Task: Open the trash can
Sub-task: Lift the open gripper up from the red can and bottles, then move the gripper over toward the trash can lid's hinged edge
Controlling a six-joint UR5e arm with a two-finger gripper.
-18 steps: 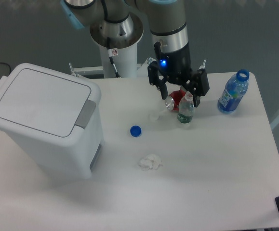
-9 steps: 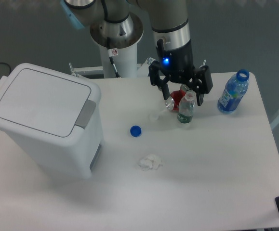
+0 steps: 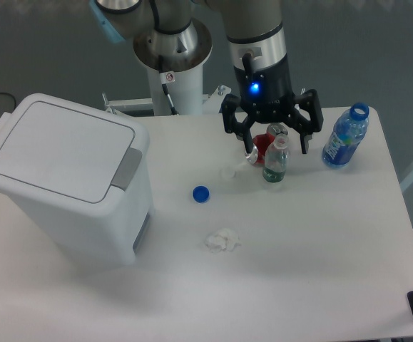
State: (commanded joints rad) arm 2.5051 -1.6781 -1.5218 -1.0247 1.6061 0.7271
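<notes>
While its flat hinged lid lies shut, the large white plastic rectangular trash can (image 3: 67,187) stands at the table's left end, well apart from the arm; it looks light and stiff, so a press on the grey push-button tab (image 3: 127,169) should release it. Further right lie a small blue bottle cap (image 3: 201,193) and a crumpled white tissue (image 3: 222,240). The black two-finger gripper (image 3: 272,137) hovers spread wide, holding nothing, above a small clear bottle (image 3: 275,161).

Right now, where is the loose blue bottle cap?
The blue cap lies on the table mid-frame, between the trash can and the small bottle.
</notes>
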